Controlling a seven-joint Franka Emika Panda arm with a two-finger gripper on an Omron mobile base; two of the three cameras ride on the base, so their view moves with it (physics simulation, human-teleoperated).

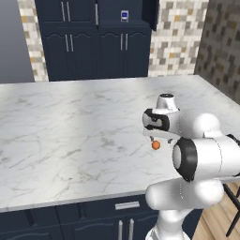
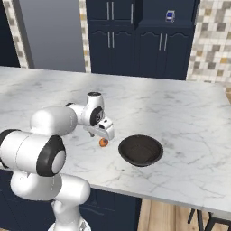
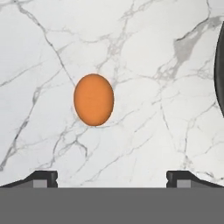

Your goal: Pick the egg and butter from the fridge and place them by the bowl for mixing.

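Observation:
The egg [image 1: 155,145] [image 2: 103,142] [image 3: 93,99], a small orange-brown ball, lies on the white marble counter [image 1: 70,131]. My gripper [image 1: 153,138] [image 2: 99,135] [image 3: 112,178] hovers just above it, open, with nothing between the fingertips [image 3: 45,177]. In the hand view the egg sits ahead of the tips and a little left of centre. The dark round bowl [image 2: 140,150] stands on the counter just right of the egg, and its rim [image 3: 220,74] cuts the right edge of the hand view. The butter and the fridge are out of view.
The counter's front edge [image 2: 149,194] runs close below the bowl. Dark blue cabinets [image 1: 98,42] line the far wall behind the counter. A dark stool [image 1: 232,206] stands on the wooden floor at the right.

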